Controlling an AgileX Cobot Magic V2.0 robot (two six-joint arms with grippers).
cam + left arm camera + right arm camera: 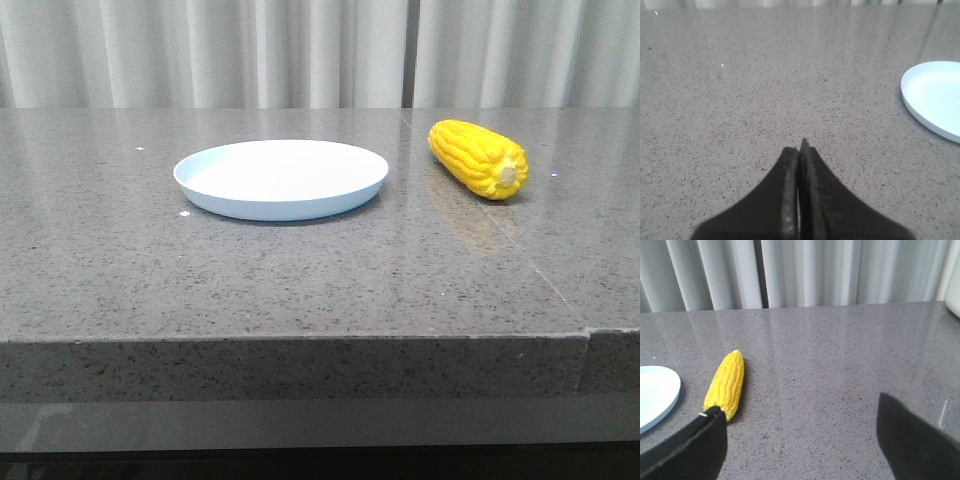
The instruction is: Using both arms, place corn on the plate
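The corn (478,158), a bright yellow cob with its pale cut end toward me, lies on the grey stone table to the right of the plate (281,177). The plate is pale blue-white, round and holds nothing. No arm shows in the front view. In the left wrist view my left gripper (801,148) is shut and empty over bare table, with the plate's rim (935,100) off to one side. In the right wrist view my right gripper (800,410) is open and empty; the corn (726,384) lies just past one fingertip, and the plate's edge (655,395) shows to the left of it.
The grey speckled stone table (300,290) has a front edge close to me and a seam (585,340) at the right. White curtains (300,50) hang behind it. A white object (955,295) shows at the edge of the right wrist view.
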